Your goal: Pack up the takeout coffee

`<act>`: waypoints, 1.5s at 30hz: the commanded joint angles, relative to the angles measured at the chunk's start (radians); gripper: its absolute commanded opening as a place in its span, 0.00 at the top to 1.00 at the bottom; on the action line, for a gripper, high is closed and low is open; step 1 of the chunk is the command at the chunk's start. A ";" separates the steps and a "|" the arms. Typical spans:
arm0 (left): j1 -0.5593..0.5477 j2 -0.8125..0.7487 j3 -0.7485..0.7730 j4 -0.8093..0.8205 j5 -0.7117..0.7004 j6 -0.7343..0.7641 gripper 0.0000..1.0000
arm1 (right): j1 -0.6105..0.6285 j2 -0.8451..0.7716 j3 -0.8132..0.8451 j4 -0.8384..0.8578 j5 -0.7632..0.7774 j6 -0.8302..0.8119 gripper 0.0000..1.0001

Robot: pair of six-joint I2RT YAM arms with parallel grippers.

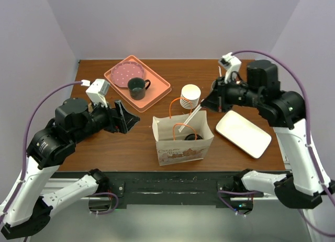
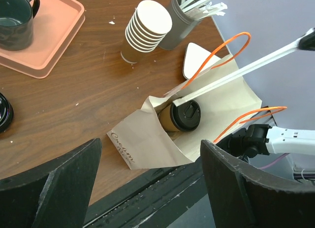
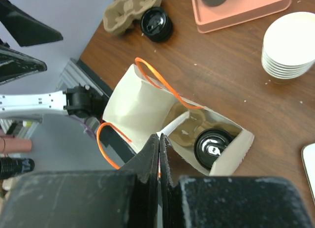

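The takeout coffee (image 2: 179, 117) is standing inside the paper bag (image 1: 180, 148), kraft-brown sides under a glossy black lid, so the packing is looking nearly done. The right tool (image 3: 158, 148) is pinching a white straw (image 2: 236, 73) into the bag (tip at the lid), probably the last item. The left tool (image 1: 127, 114) is gaping wide left of the bag.

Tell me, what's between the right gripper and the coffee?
A white straw, pinched by the right gripper, slants down to the coffee in the bag; the left wrist view shows it.
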 commanded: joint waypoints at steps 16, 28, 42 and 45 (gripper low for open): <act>-0.003 -0.041 0.035 -0.001 -0.096 0.024 0.13 | 0.467 0.275 0.192 0.025 0.410 0.063 0.66; -0.003 -0.017 0.107 0.065 -0.049 0.038 0.11 | 0.469 0.173 0.246 0.080 0.471 0.197 0.02; -0.003 -0.106 0.119 0.187 -0.053 0.058 0.00 | 0.469 -0.191 0.037 0.104 0.812 0.393 0.02; -0.003 -0.115 0.122 0.180 -0.063 0.049 0.00 | 0.469 -0.237 0.008 0.103 0.829 0.393 0.02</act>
